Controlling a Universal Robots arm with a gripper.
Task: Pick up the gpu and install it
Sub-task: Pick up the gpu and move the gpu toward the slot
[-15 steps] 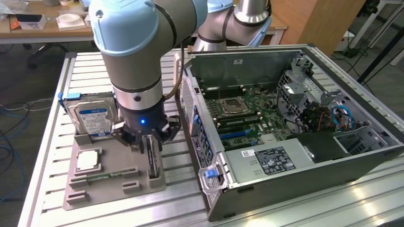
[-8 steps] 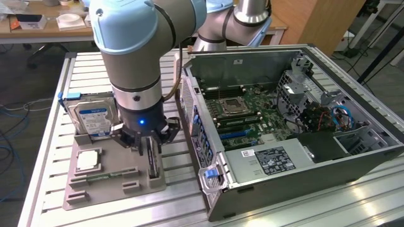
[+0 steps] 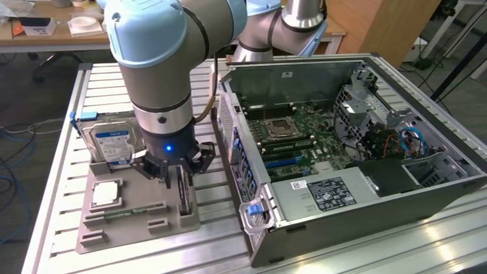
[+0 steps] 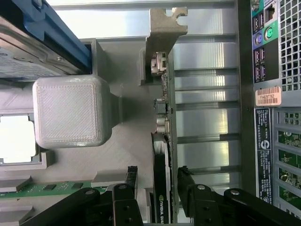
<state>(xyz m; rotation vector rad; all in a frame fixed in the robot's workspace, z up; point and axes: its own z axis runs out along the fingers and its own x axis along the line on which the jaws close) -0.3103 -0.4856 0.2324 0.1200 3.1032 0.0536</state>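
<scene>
Exterior view: I am hovering the black gripper (image 3: 179,170) over the thin black gpu (image 3: 184,197) card, standing edge-on in its grey plastic tray (image 3: 129,231) beside the open computer case (image 3: 426,188); wrist view: the gripper (image 4: 157,172) is straddling the gpu (image 4: 167,108), jaws wide, nothing yet lifted or installed.

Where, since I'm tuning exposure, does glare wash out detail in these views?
Wrist view: the slatted table beside the gpu glares white, and the CPU chip is blown out. Exterior view: table slats reflect light near the computer case; a blue light glows on the arm.
</scene>
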